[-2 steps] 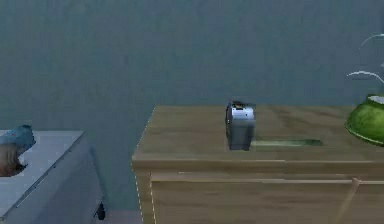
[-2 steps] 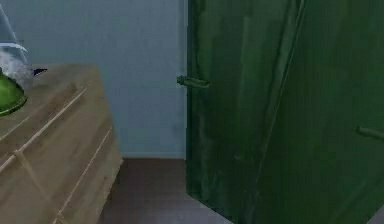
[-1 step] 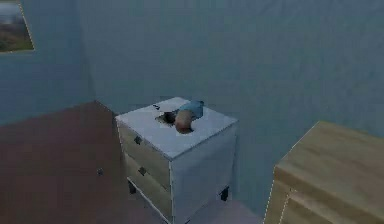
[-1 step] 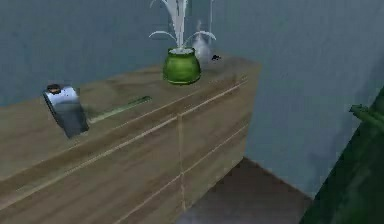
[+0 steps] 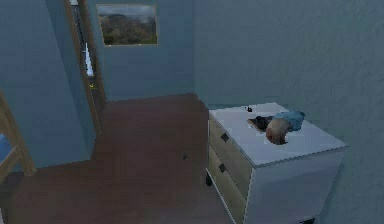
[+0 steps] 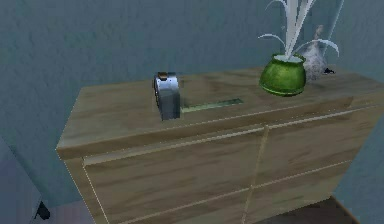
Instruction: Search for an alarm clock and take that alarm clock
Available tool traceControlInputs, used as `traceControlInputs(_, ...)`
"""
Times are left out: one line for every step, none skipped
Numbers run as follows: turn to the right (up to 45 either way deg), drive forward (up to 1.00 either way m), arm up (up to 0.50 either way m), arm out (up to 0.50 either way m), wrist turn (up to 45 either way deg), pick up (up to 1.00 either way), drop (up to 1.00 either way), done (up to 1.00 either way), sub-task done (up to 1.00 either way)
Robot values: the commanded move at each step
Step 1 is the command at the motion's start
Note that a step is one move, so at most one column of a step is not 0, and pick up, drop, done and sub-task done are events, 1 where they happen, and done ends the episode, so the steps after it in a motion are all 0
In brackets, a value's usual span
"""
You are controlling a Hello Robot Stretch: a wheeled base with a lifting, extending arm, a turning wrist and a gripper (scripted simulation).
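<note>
in the forward view you have, at the far left, a slanted wooden frame [image 5: 12, 140] against the blue wall. next comes a wood-trimmed doorway [image 5: 86, 60], and right of it a framed picture [image 5: 127, 24] hangs high on the back wall. the brown wooden floor [image 5: 130, 150] runs across the middle. on the right stands a white drawer unit [image 5: 270, 175], and on its top lies a rounded pale and blue thing [image 5: 278, 126] that you cannot name from its shape.

in the arm side view you are looking at a wide wooden dresser [image 6: 200, 160] with drawer fronts, set against a blue-grey wall. the alarm clock [image 6: 167, 95] stands upright on the dresser top, left of the middle. it is a small round grey-rimmed piece turned partly edge-on to you. just beside it to the right lies a thin flat greenish strip [image 6: 214, 104]; you cannot tell whether the two touch. farther right, well apart from the clock, sits a round green pot [image 6: 284, 76] with pale leaves [image 6: 295, 25] rising from it. a small whitish figure [image 6: 317, 58] stands close behind it near the back edge.

you cannot tell the state of the end effector here.
</note>
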Motion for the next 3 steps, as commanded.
traceControlInputs(0.0,0.0,0.5,0.0,0.0,0.0,0.0,0.0,0.0)
traceControlInputs(0.0,0.0,0.38,0.0,0.0,0.0,0.0,0.0,0.0)
traceControlInputs(0.0,0.0,0.0,0.4,0.0,0.0,0.0,0.0,0.0)
